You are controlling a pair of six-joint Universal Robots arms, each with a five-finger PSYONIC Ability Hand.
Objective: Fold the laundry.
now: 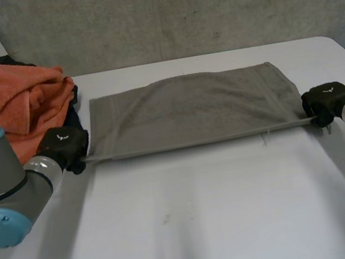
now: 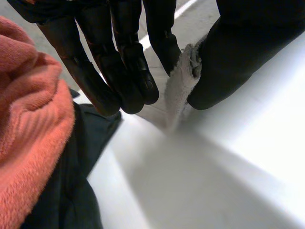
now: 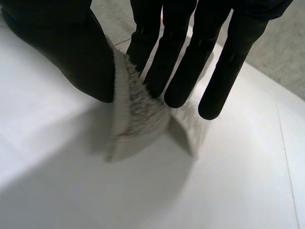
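Grey towel (image 1: 192, 108) flat on white table (image 1: 206, 216), near corners in thumb-and-finger pinches of left hand (image 1: 63, 145) and right hand (image 1: 324, 100)

light: soft, diffuse | table (image 1: 240, 224): bright (washed near-white in left wrist view) | concrete wall (image 1: 173, 11): dimmer

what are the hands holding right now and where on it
Both hold the grey towel: the left hand pinches its near left corner, the right hand its near right corner.

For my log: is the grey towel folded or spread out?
Spread out: the grey towel lies wide, its near edge stretched straight between left hand and right hand, each pinching a corner.
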